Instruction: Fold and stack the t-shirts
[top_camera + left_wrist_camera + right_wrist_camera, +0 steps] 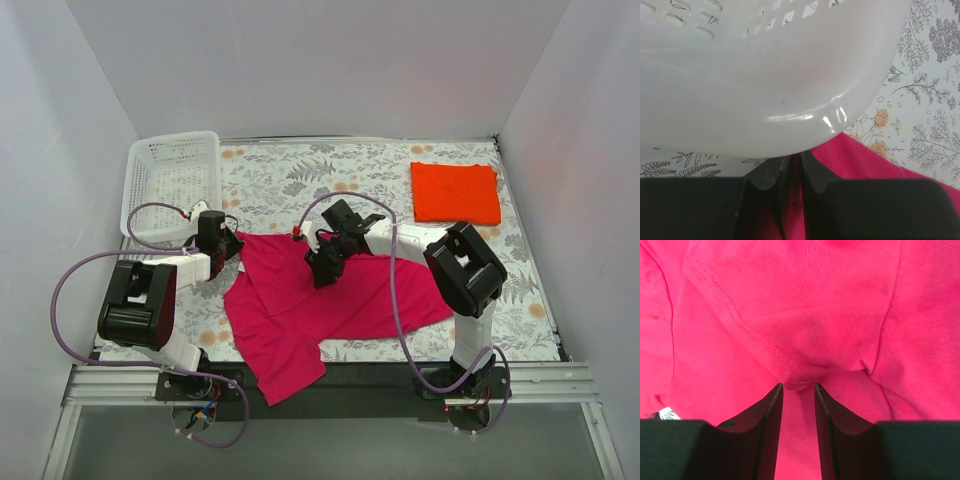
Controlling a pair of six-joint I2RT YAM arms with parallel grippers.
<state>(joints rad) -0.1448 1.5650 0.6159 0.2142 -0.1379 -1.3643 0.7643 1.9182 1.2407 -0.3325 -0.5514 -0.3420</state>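
The left fingers (765, 200) clamp an edge of the magenta shirt (300, 305) beside the basket (765, 90); right fingers (765, 435) are open over its middle.

Plain white walls (300, 60), floral-patterned tablecloth (290, 180), soft even light

Magenta tee (300, 310), orange-red tee (455, 193), white basket (170, 175), floral tbl (300, 170), prob. grey.

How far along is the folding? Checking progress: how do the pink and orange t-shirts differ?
The pink t-shirt lies spread out and rumpled; the orange t-shirt is folded into a neat rectangle. The pink t-shirt sits mid-table, overhanging the near edge; the orange t-shirt sits at the far right. Both are plain cloth.
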